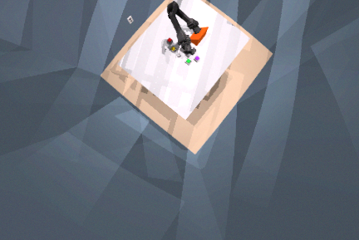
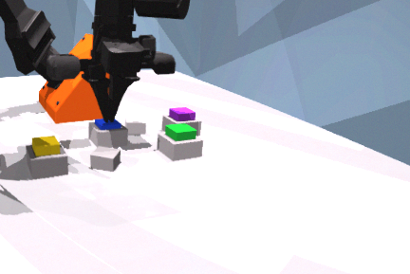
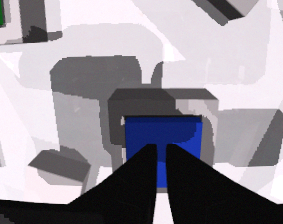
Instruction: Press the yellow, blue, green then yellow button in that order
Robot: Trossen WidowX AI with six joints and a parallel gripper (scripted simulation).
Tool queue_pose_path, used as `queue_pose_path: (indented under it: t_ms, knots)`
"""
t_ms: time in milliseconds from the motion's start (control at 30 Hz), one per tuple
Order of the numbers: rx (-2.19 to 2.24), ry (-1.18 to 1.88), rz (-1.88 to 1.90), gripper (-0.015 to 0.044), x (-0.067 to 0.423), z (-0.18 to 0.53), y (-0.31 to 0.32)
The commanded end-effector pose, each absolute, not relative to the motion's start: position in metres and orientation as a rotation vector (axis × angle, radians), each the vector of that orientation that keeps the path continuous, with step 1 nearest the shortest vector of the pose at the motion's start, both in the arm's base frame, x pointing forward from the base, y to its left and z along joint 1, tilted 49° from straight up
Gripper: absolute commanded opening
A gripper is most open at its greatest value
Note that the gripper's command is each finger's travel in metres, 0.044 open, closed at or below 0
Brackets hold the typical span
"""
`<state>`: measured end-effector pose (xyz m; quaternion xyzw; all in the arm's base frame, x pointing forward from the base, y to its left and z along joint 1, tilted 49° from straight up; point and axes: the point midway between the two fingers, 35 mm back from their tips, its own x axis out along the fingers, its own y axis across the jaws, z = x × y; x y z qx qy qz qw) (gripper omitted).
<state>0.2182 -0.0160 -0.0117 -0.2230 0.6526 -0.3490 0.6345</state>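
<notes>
My gripper [image 2: 112,119] [image 3: 161,153] is shut and empty, and its fingertips rest on top of the blue button [image 2: 107,124] [image 3: 164,137], which sits low in its grey base. The yellow button [image 2: 46,146] [image 1: 173,48] stands on its grey base to the left of it. The green button [image 2: 180,131] [image 1: 188,61] stands to the right, with the purple button [image 2: 182,114] [image 1: 197,58] just behind it. A red button [image 1: 169,40] shows in the overhead view.
An orange wedge block [image 2: 71,95] [image 1: 199,36] stands just behind the blue button. Small grey blocks [image 2: 105,158] [image 2: 136,128] lie beside the blue button's base. The white table top [image 1: 208,75] sits on a tan platform [image 1: 233,95].
</notes>
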Motion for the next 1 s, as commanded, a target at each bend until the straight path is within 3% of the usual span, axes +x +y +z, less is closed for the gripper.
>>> queue_pose_path:
  t_ms: [0, 267, 767, 967]
  knots:
    - [-0.522, 1.497, -0.800, 0.0020, 0.216, -0.013, -0.018]
    - [-0.522, 1.497, -0.800, 0.0020, 0.216, -0.013, -0.018]
    - [-0.519, 1.499, -0.797, 0.0020, 0.226, 0.049, 0.052]
    - [-0.519, 1.498, -0.797, 0.0020, 0.241, 0.044, 0.062]
